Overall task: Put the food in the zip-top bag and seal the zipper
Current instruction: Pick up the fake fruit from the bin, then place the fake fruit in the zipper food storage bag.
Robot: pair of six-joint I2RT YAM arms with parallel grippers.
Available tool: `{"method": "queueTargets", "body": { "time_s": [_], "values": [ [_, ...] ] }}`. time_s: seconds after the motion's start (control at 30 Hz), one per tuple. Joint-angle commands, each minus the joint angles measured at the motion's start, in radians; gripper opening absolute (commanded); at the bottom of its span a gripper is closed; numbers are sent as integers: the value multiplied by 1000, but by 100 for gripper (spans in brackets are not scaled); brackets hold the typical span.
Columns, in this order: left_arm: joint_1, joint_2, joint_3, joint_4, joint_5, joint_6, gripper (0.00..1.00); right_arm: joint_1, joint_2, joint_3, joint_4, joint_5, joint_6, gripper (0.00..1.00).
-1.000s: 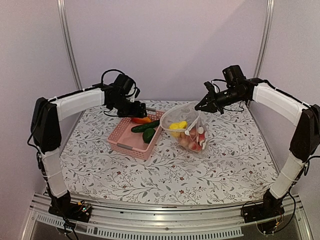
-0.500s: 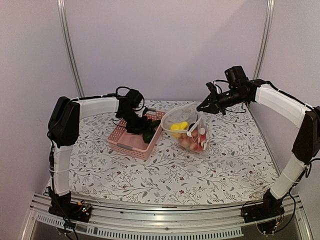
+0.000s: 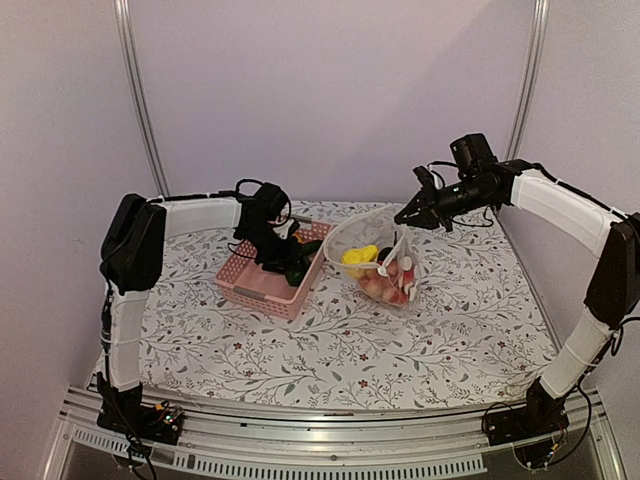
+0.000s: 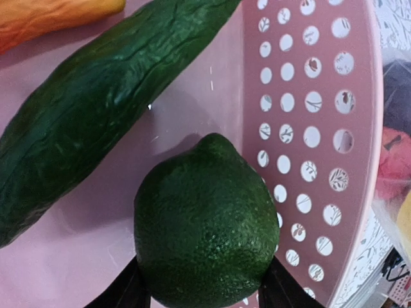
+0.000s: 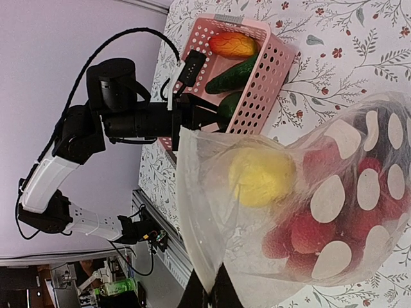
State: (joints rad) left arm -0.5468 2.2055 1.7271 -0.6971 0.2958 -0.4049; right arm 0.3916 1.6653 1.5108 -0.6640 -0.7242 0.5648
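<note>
Floral tabletop (image 3: 300, 360): the left fingers (image 3: 283, 262) have dropped into the perforated pink basket (image 4: 308, 128) and now clamp a round, pebbly green fruit (image 4: 205, 237) between them, ready to lift. The right fingers (image 3: 408, 213) pinch the rim of the crinkly clear bag (image 5: 270, 192), which hangs open below them.

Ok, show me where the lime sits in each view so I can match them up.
Top external: lime, partly hidden, at the right end of the pink basket, left of centre.
Left wrist: lime at bottom centre, beside the holed basket wall.
Right wrist: lime at upper centre, behind the basket wall.
Shared landmark: the pink basket.
</note>
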Motion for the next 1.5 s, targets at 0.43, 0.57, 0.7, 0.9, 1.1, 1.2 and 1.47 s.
{"method": "queueTargets", "body": {
  "time_s": [0.43, 0.57, 0.7, 0.9, 1.1, 1.2, 1.47],
  "values": [
    [7, -298, 28, -6, -65, -37, 40, -6, -14, 5, 27, -7, -11, 0],
    [-10, -375, 16, 151, 62, -58, 38, -6, -4, 14, 29, -14, -13, 0],
    [-61, -388, 43, 248, 171, -30, 37, -5, 6, 27, 34, -22, -11, 0],
    [-142, -323, 86, 245, 271, 10, 35, -7, 19, 49, 35, -32, -6, 0],
    [-238, -239, 143, 170, 257, 109, 34, -6, 20, 52, 35, -41, -5, 0],
    [-256, -197, 173, 145, 218, 107, 31, -6, 21, 52, 34, -46, -2, 0],
    [-284, -37, 285, 119, 138, 27, 28, -6, 18, 48, 30, -68, 2, 0]
  ]
}}
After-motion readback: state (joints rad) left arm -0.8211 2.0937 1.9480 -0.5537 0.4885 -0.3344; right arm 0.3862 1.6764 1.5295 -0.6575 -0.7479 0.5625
